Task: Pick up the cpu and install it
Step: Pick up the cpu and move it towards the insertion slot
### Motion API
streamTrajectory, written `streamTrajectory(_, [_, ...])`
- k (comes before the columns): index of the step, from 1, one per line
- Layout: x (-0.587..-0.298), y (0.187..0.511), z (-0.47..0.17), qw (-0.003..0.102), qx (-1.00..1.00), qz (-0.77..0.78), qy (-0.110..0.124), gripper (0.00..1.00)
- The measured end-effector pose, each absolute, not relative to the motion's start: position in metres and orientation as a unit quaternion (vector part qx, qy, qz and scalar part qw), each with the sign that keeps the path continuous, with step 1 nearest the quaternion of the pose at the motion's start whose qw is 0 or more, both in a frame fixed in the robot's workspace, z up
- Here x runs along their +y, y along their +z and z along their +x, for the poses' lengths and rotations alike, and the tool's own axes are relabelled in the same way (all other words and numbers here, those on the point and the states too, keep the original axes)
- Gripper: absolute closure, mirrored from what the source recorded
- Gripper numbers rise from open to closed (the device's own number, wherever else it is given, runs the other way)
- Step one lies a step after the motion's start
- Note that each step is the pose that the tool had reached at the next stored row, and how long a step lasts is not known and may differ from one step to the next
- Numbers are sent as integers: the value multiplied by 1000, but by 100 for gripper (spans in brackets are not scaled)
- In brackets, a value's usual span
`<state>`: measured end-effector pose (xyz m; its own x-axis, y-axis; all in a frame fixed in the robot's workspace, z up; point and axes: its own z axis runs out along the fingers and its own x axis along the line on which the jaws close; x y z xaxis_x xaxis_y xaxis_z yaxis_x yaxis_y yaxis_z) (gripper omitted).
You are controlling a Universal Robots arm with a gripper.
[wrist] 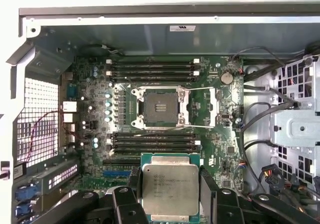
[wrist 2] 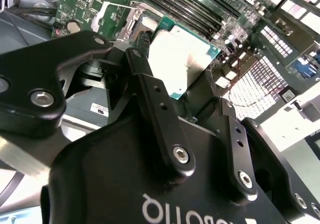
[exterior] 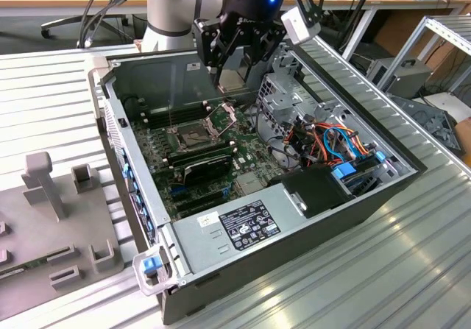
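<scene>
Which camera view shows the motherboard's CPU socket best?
The first wrist view: the CPU socket faces the camera, whole. The exterior view shows it small, oblique; in the second wrist view the gripped cpu hides part of it.

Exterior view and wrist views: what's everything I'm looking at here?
computer case: one, grey-black, open, on ribbed metal table
motherboard: one, green, inside the case
socket: one, dark, open, bare, mid-board
memory slot banks: two, black, flanking the socket
cables: bundle, orange, blue, black, exterior view's right of board
fixture tray: one, grey, exterior view's left of case
cpu: one, silver, held above the board
pincer: one, black, shut on the cpu
</scene>
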<state>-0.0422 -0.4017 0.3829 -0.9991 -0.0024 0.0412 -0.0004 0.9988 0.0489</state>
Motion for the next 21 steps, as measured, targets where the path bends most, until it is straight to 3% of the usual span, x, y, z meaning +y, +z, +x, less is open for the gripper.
streamTrajectory(21, [-390, 376, -30, 21, -999, 3, -24, 45])
